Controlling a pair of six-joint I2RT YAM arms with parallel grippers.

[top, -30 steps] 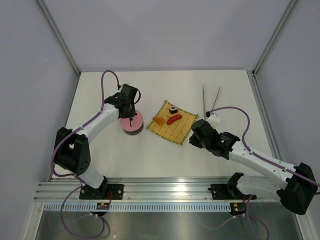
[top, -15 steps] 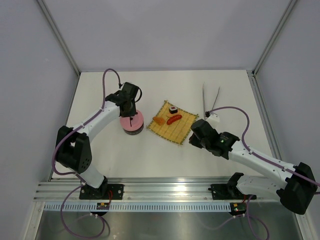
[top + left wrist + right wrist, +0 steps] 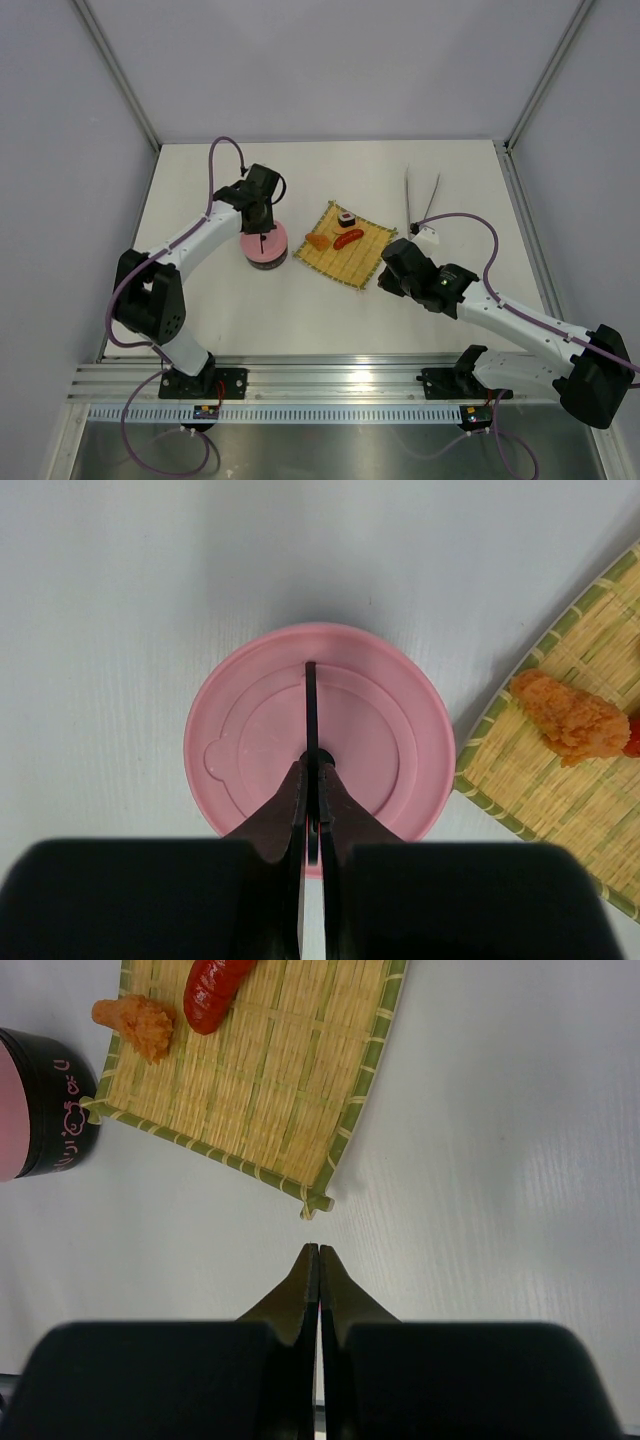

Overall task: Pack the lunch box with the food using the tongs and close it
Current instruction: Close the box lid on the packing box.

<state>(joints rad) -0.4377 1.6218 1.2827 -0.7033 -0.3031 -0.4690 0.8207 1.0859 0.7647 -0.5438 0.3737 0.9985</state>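
- White table (image 3: 300,310), grey enclosure walls.
- Lunch box (image 3: 265,262) left of mat (image 3: 345,257), pink lid (image 3: 250,750) on; tongs (image 3: 420,195) far right.
- Left gripper (image 3: 312,772): jaws together, over lid.
- Right gripper (image 3: 318,1252) — jaws together — at mat corner.

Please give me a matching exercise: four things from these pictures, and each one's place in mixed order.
1 pink round plastic lid
2 slim silver metal tongs
3 red toy sausage
4 right gripper

A on the woven bamboo mat
B on the white table, far right
C on the dark round lunch box, under the left gripper
D shut, over the table by a mat corner

Pairs: 1-C, 2-B, 3-A, 4-D
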